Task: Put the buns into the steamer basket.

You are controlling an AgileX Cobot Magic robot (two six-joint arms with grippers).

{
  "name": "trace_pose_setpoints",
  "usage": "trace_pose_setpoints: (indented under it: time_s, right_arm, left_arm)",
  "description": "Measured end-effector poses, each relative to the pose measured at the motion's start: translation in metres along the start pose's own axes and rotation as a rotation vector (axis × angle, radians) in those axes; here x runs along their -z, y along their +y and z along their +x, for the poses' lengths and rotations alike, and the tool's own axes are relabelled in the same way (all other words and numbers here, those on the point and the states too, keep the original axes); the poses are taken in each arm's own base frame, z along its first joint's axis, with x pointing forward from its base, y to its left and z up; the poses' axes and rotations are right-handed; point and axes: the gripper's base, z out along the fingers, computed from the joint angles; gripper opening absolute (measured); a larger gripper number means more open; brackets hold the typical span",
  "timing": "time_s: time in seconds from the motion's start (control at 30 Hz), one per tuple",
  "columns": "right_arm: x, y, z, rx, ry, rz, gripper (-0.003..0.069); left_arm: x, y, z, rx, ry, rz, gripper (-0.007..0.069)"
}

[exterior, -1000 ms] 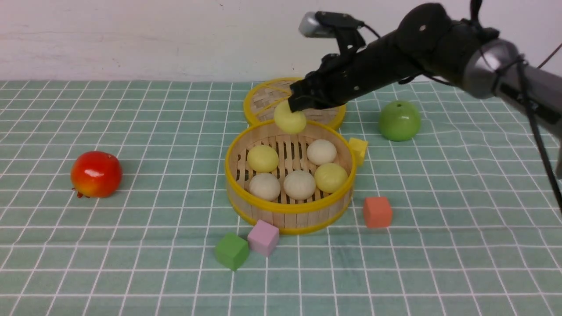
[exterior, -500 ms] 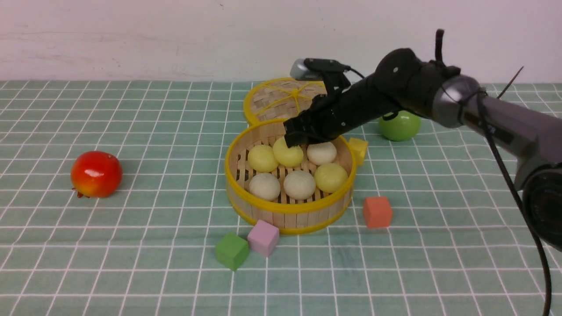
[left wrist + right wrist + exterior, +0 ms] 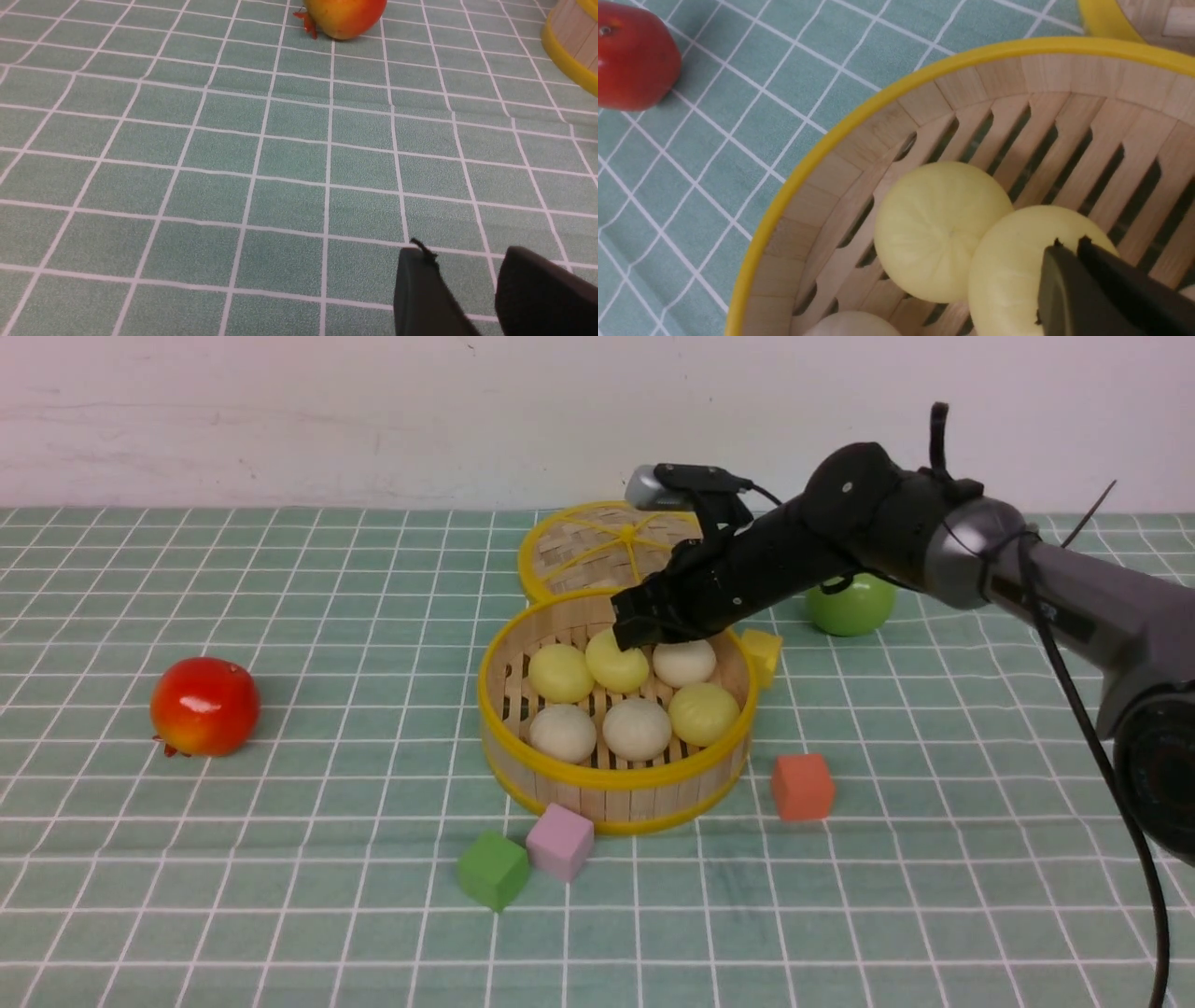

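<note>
The steamer basket (image 3: 616, 779) stands mid-table with six buns inside: pale yellow buns (image 3: 560, 672) (image 3: 703, 712) and beige-white ones (image 3: 684, 661) (image 3: 563, 732) (image 3: 637, 728). My right gripper (image 3: 635, 633) reaches over the far rim, its jaws nearly together on top of the third pale yellow bun (image 3: 616, 663), which rests on the slats against its yellow neighbour. The right wrist view shows the gripper (image 3: 1069, 242) on that bun (image 3: 1008, 270) beside the other bun (image 3: 941, 228). My left gripper (image 3: 460, 252) is open and empty over bare cloth.
The woven lid (image 3: 597, 546) lies behind the basket, a green apple (image 3: 850, 607) to its right. A red pomegranate (image 3: 204, 706) sits far left. Yellow (image 3: 764, 653), orange (image 3: 803, 787), pink (image 3: 560, 841) and green (image 3: 492, 870) cubes ring the basket.
My right gripper came down from above the far rim into the basket with the pale yellow bun, which now rests on the floor. In the last half second it barely moved.
</note>
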Motion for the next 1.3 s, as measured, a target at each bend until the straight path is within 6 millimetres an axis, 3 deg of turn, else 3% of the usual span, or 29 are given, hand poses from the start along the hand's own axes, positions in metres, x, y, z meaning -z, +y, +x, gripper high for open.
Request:
trace_pose_setpoints:
  time_s: [0.5,0.63,0.77,0.87,0.9,0.97,1.1,1.23,1.27,1.3]
  right_arm:
    - [0.002,-0.007,0.003,-0.011,0.028,0.014,0.0035]
    - [-0.001,-0.009,0.005,-0.027,0.033,0.015,0.012]
    - [0.0,-0.007,0.004,-0.045,0.025,0.0,0.0262]
    - [0.012,0.004,-0.007,-0.062,-0.016,-0.034,0.0399]
    - [0.014,0.005,-0.008,-0.064,-0.019,-0.038,0.0405]
    - [0.038,0.021,-0.023,-0.05,-0.063,-0.067,0.0463]
    - [0.089,0.045,-0.041,0.021,-0.088,-0.088,0.047]
    - [0.151,0.058,-0.048,0.093,-0.041,-0.039,0.0373]
    - [0.153,0.058,-0.049,0.093,-0.043,-0.032,0.0365]
    - [0.174,0.062,-0.048,0.084,-0.017,0.006,0.0294]
  left_arm:
    - [0.0,0.0,0.0,-0.003,0.0,-0.001,0.0238]
    - [0.0,0.0,0.0,-0.003,0.0,-0.001,0.0238]
    - [0.0,0.0,0.0,-0.003,0.0,-0.001,0.0238]
    - [0.0,0.0,0.0,-0.003,0.0,-0.001,0.0238]
    - [0.0,0.0,0.0,-0.003,0.0,-0.001,0.0238]
    - [0.0,0.0,0.0,-0.003,0.0,-0.001,0.0238]
    - [0.0,0.0,0.0,-0.003,0.0,-0.001,0.0238]
    - [0.0,0.0,0.0,-0.003,0.0,-0.001,0.0238]
    - [0.0,0.0,0.0,-0.003,0.0,-0.001,0.0238]
    - [0.0,0.0,0.0,-0.003,0.0,-0.001,0.0238]
